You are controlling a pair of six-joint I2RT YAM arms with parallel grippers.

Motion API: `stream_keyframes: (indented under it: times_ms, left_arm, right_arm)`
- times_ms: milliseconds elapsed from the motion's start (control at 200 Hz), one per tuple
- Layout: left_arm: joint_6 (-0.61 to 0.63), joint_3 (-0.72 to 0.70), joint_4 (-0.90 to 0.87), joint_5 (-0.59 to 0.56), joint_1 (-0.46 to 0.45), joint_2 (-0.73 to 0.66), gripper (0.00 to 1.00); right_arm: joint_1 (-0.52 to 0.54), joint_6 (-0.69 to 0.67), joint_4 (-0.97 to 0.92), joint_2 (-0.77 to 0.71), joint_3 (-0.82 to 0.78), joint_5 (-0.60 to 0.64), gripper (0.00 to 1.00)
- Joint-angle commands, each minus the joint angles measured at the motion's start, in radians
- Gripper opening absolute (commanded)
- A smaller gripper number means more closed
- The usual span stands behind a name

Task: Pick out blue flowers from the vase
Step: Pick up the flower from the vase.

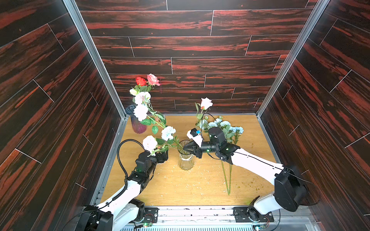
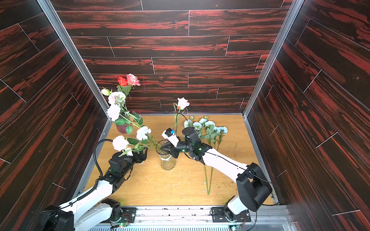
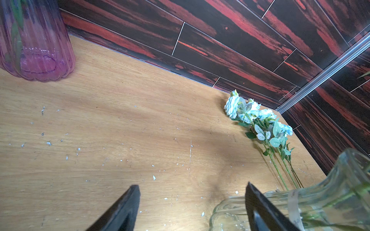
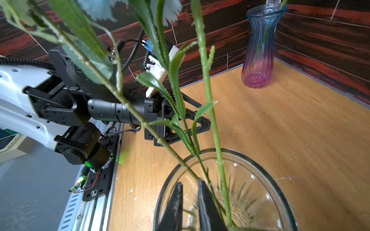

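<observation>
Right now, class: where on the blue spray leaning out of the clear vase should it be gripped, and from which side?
Probably its bare stem just above the clear vase rim, from the robot's right: blooms and leaves lean left.

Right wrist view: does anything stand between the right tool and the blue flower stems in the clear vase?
Nothing visible. The right tool is at the clear vase mouth, a blue flower stem at its tip.

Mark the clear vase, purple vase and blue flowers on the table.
clear vase (image 1: 186,163): a top view, lower body.
purple vase (image 4: 257,69): right wrist view, pink belly.
blue flowers (image 3: 232,105): left wrist view, a bloom.
</observation>
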Motion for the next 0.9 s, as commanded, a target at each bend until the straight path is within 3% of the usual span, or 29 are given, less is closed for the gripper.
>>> stream_keyframes:
  times_ms: [0, 897]
  left_arm:
    - [0.009, -0.013, 0.027, 0.0, -0.004, -0.004, 0.84]
    - [0.011, -0.009, 0.03, 0.007, -0.004, -0.001, 0.84]
  right_arm:
    - [0.001, -0.012, -0.012, 0.027, 0.034, -0.043, 0.18]
    - [0.037, -0.089, -0.159, 0.122, 0.175, 0.075, 0.15]
